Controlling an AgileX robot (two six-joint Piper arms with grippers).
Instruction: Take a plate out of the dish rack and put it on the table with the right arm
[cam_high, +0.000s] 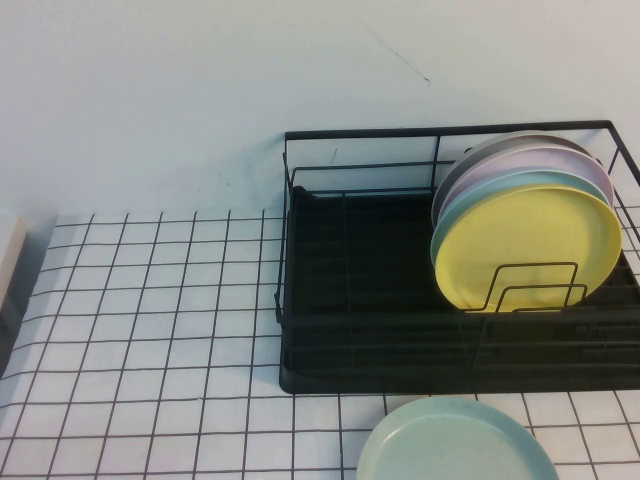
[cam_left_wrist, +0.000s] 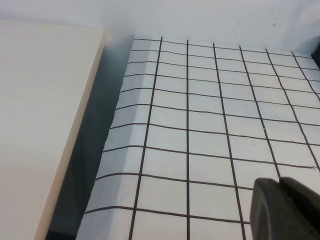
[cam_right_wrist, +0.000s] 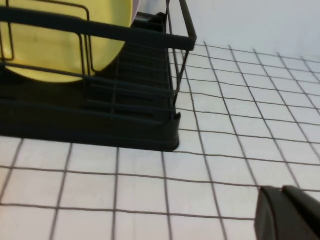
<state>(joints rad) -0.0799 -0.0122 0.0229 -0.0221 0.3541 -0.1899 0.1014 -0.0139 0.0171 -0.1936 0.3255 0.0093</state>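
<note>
The yellow plate (cam_high: 528, 245) stands upright at the front of a stack of plates at the right end of the black wire dish rack (cam_high: 350, 300). It also shows in the right wrist view (cam_right_wrist: 65, 40), behind the rack's wires (cam_right_wrist: 125, 115). My right gripper (cam_right_wrist: 282, 189) is shut and empty, low over the gridded table (cam_right_wrist: 150, 190) just outside the rack's corner. My left gripper (cam_left_wrist: 277, 182) is shut and empty over the table (cam_left_wrist: 200, 130) near its left edge. Neither gripper shows in the high view.
A pale green plate (cam_high: 455, 445) lies flat on the table in front of the rack. Behind the yellow plate stand a light blue plate (cam_high: 500, 185), a lilac one and a grey one. A beige slab (cam_left_wrist: 40, 125) borders the table's left edge.
</note>
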